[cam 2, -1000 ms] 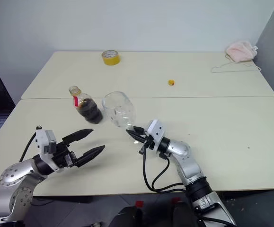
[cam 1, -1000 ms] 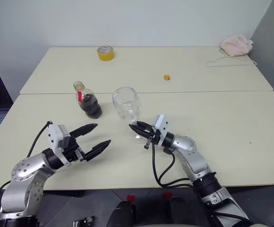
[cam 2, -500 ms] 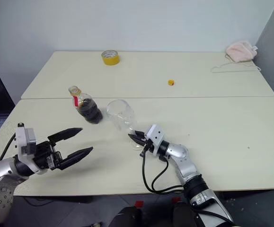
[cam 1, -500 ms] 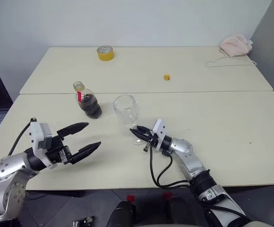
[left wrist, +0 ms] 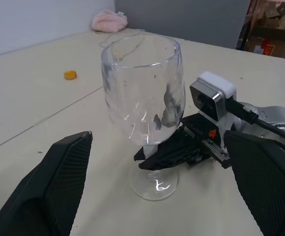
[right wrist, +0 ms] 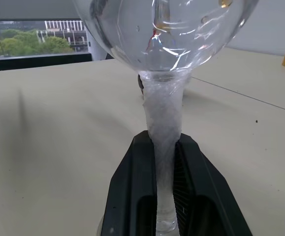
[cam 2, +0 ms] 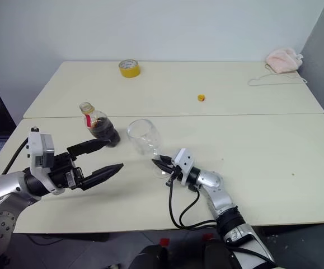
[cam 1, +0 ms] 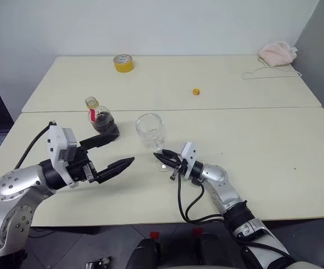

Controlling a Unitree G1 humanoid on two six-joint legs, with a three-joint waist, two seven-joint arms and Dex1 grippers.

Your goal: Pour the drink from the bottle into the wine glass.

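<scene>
One red neck label point(cam 1: 93, 115) on the bottle point(cam 1: 102, 120); no legible writing.

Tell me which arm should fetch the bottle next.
Left. The left gripper is open, empty and beside the bottle. The right gripper is shut on the wine glass stem, steadying it.

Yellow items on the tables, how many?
2. A yellow tape roll sits at the far table's far edge. A small yellow cap lies loose on the far table, nearer its middle. The bottle stands uncapped.
</scene>
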